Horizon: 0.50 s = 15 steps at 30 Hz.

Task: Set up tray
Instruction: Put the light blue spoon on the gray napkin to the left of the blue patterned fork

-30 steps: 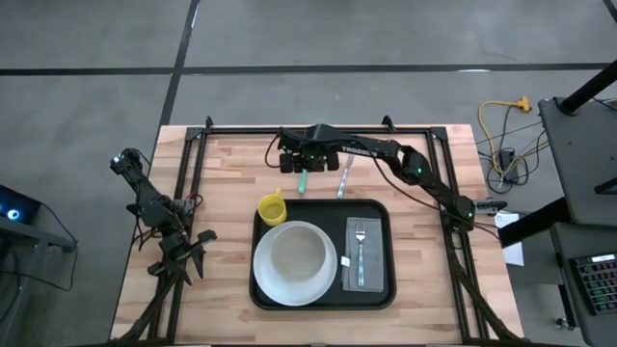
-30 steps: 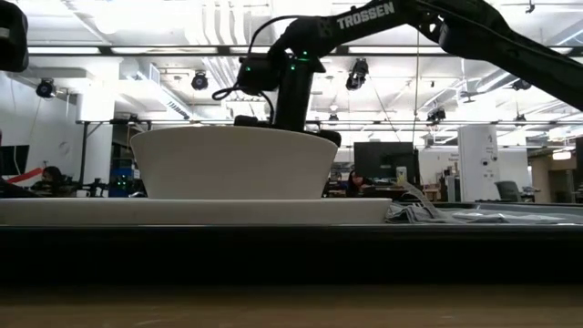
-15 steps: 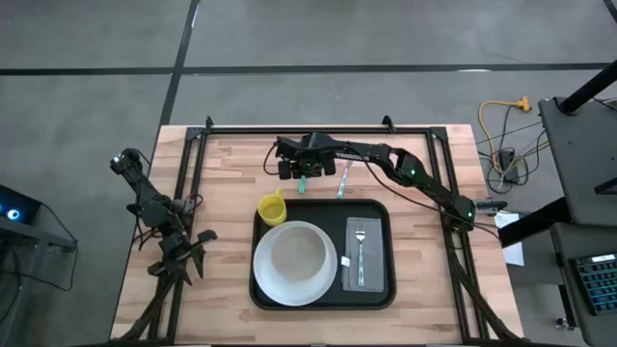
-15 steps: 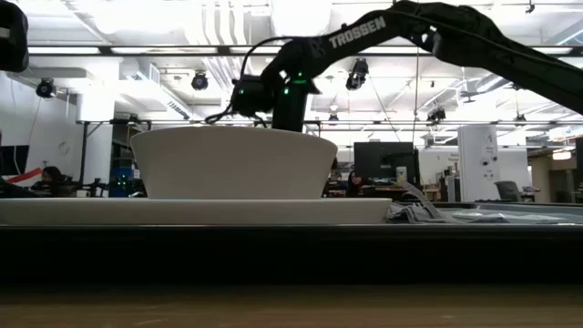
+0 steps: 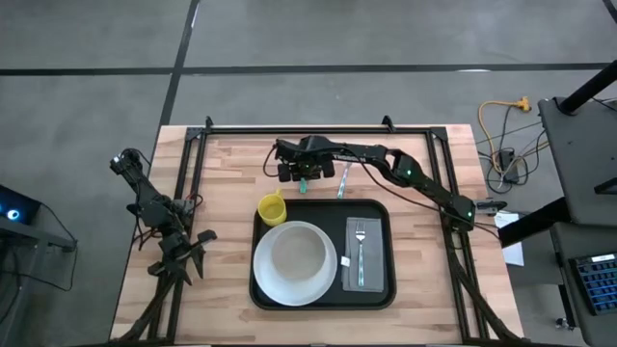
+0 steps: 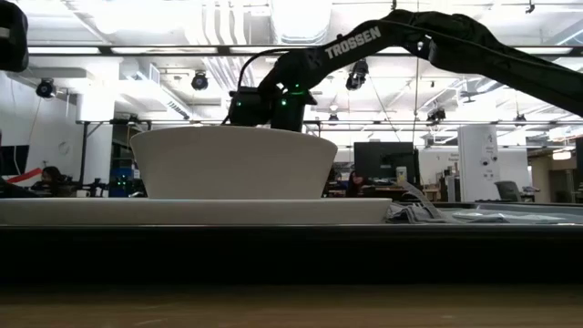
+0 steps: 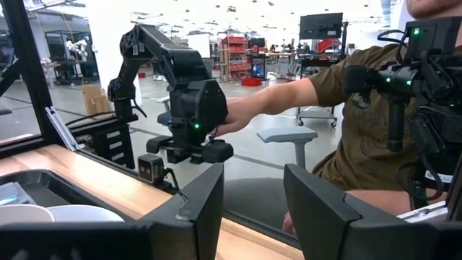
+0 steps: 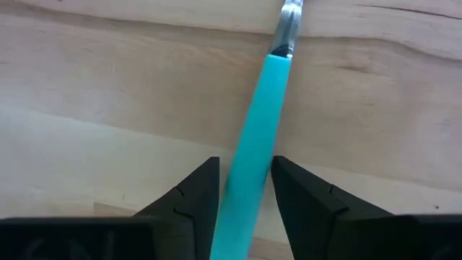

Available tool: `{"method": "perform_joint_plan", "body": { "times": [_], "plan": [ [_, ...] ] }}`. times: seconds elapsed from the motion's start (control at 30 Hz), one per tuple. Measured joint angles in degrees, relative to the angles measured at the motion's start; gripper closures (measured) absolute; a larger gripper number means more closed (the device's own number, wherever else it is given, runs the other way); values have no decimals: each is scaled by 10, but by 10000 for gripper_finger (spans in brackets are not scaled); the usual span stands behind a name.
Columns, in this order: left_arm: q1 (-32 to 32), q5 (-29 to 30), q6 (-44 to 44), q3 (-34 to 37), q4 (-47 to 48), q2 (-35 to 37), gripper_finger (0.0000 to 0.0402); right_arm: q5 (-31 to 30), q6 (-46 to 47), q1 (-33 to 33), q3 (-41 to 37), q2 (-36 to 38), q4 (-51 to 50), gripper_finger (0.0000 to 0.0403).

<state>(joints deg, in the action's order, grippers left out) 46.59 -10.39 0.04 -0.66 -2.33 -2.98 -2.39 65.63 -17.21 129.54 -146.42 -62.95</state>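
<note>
Teal handle (image 8: 254,166) end hidden (between tool (image 8: 244,189))

Black rounded tray (image 5: 323,300) lies flat on the wooden table (image 5: 222,173)

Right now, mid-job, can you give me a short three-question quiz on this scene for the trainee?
1. True or false: the fork lies on the napkin in the tray.
2. What stands between the right gripper's fingers? A) yellow cup B) teal handle C) bowl
3. Where does the left gripper wait?

Key:
1. True.
2. B: the teal handle, on the wooden table behind the tray.
3. At the table's left edge, open, away from the yellow cup and bowl.
</note>
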Motion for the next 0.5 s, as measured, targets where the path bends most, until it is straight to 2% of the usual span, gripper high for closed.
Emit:
{"method": "perform_joint_plan", "body": {
  "times": [0.27, 0.5],
  "plan": [
    [0, 0, 0, 0, 0, 0, 269, 48, -7, -13, 0, -1, -1, 285],
    [0, 0, 0, 0, 0, 0, 269, 24, -12, -10, -2, -1, 7, 287]
  ]
}}
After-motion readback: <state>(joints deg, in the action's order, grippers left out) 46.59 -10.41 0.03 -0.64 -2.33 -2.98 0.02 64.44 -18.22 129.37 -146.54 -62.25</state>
